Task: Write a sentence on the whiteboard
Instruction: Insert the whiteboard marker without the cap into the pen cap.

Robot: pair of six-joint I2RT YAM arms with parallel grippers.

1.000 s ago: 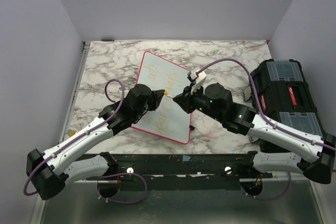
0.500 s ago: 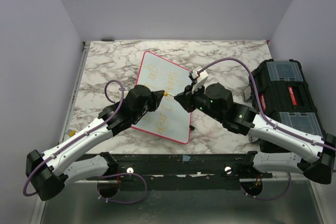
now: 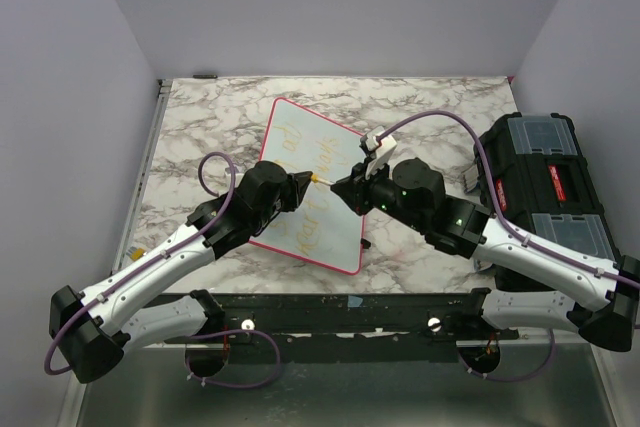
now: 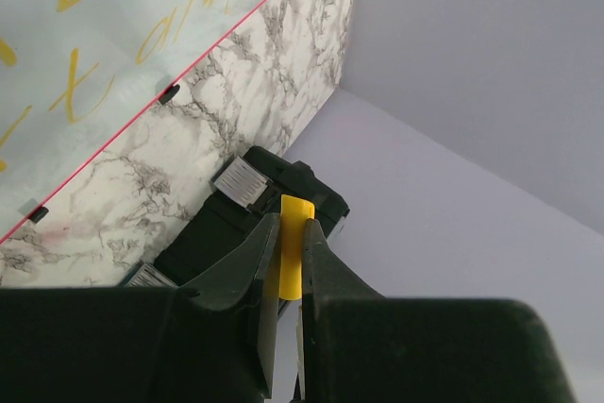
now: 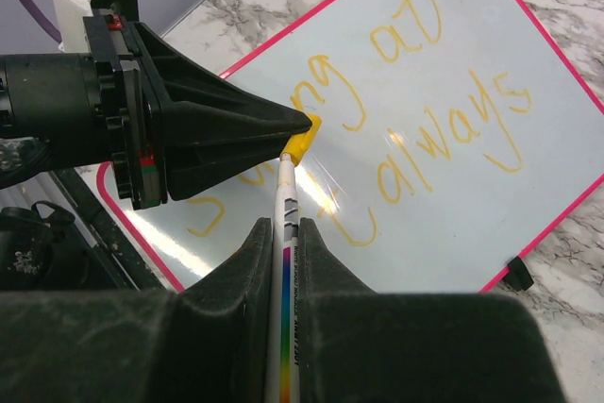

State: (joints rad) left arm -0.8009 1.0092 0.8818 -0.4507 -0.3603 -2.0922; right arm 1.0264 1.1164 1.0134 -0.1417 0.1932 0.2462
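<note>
Whiteboard [image 3: 338,249]: my landmark, flat on the marble tabletop [image 3: 200,117].
Sentence [image 5: 444,139]: yellow cursive in two lines across the whiteboard; I read "always".
Left gripper [image 4: 293,224]: above the whiteboard's middle, clamped on a yellow cap [image 4: 293,243].
Right gripper [image 5: 283,226]: above the whiteboard's right half, closed around the marker [image 5: 286,271].
Marker end: meets the left gripper's tip, off the whiteboard.
Change: hardly any in the last second; both grippers hold. I judge the writing done and capping under way.
</note>
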